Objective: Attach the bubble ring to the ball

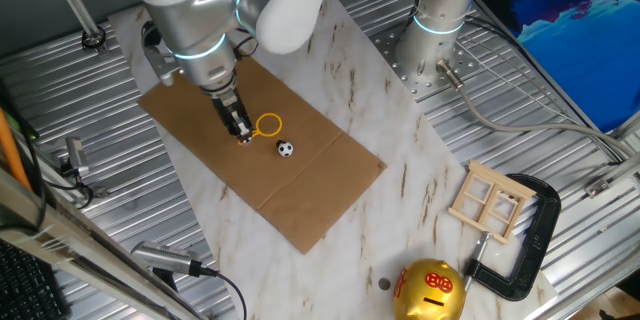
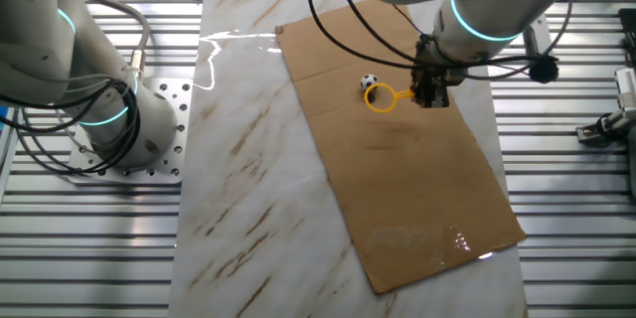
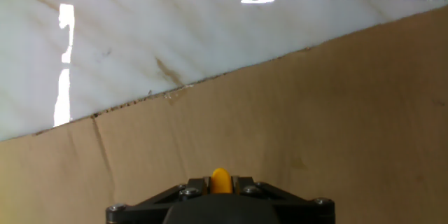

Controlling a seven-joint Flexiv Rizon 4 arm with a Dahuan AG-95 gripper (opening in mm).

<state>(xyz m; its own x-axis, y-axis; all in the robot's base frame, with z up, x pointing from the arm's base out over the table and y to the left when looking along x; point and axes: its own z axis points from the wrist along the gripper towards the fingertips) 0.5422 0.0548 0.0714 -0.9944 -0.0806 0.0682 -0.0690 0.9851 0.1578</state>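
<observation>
The gripper (image 1: 243,134) is clamped on the short handle of the bubble ring (image 1: 269,125), whose open yellow loop sticks out sideways just above the brown cardboard sheet (image 1: 310,200). The ball (image 1: 285,148) sits on that cardboard just beside the loop, apparently not touching it, though the gap is small in both fixed views. In the hand view, only a yellow stub (image 3: 220,180) shows, pinched between the jaws over the cardboard.

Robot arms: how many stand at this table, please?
1. One arm reaches over the brown cardboard sheet, its gripper on the bubble ring; its base stands at the table's edge. Others may be outside view.
</observation>
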